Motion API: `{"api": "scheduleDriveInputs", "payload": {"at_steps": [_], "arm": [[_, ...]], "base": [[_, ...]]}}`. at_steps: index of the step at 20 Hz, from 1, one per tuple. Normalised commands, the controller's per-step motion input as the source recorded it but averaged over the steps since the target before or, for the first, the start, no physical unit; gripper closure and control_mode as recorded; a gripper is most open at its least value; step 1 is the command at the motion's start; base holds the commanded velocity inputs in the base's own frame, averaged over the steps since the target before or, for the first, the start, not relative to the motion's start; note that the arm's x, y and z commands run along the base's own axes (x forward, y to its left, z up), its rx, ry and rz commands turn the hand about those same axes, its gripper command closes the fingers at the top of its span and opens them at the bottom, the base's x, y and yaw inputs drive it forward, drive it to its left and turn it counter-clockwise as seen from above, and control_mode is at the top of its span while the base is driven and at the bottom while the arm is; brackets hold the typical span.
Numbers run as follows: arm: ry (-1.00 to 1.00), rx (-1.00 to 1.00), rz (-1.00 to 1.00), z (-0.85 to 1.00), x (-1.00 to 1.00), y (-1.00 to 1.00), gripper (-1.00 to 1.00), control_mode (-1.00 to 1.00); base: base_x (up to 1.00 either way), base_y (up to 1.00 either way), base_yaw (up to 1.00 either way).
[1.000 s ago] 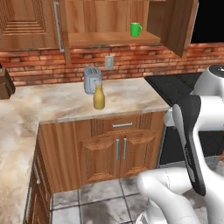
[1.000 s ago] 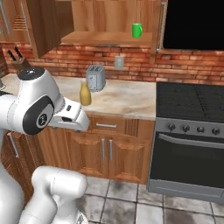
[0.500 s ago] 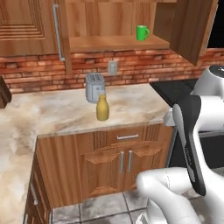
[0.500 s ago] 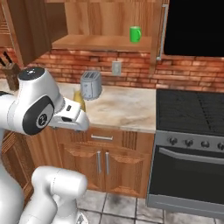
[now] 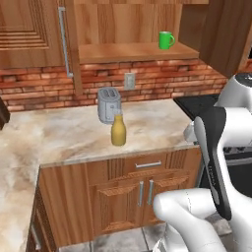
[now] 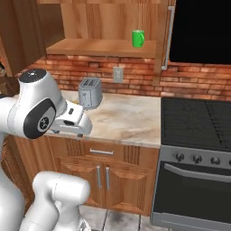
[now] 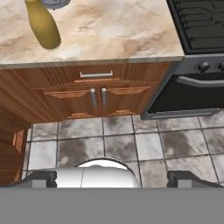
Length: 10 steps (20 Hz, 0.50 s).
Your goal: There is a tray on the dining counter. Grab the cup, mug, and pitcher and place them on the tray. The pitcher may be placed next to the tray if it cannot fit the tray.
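Note:
A mustard-yellow pitcher (image 5: 118, 131) stands upright on the marbled kitchen counter (image 5: 59, 135), just in front of the grey toaster (image 5: 109, 104). It also shows at the top left of the hand view, as the pitcher (image 7: 43, 28). A green mug (image 5: 166, 40) with a side handle sits on the open wooden cabinet shelf above; from the right it is the mug (image 6: 137, 38). My gripper (image 7: 112, 178) is open, fingertips wide apart with nothing between them, held well back from the counter and looking down over the floor. The tray, the cup and the dining counter are out of view.
A black stove (image 6: 198, 124) with an oven door stands right of the counter. Wooden base cabinets (image 7: 96, 96) with metal handles lie under the counter, and a tiled floor (image 7: 131, 140) in front. The open cabinet door (image 5: 224, 29) juts out right of the shelf.
The whole scene has grown and shifted in both base views, so the base has driven closer to the kitchen counter. The pitcher and mug have not moved. The gripper stays open.

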Motion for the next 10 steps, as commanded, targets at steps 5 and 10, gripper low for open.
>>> {"api": "scheduleDriveInputs", "payload": {"at_steps": [5,10], "arm": [[0.00,0.00,0.00,0.00,0.00,0.00,-1.00,1.00],[0.00,0.00,0.00,0.00,0.00,0.00,-1.00,1.00]], "base": [[0.53,0.00,0.00],[0.59,0.00,0.00]]}}
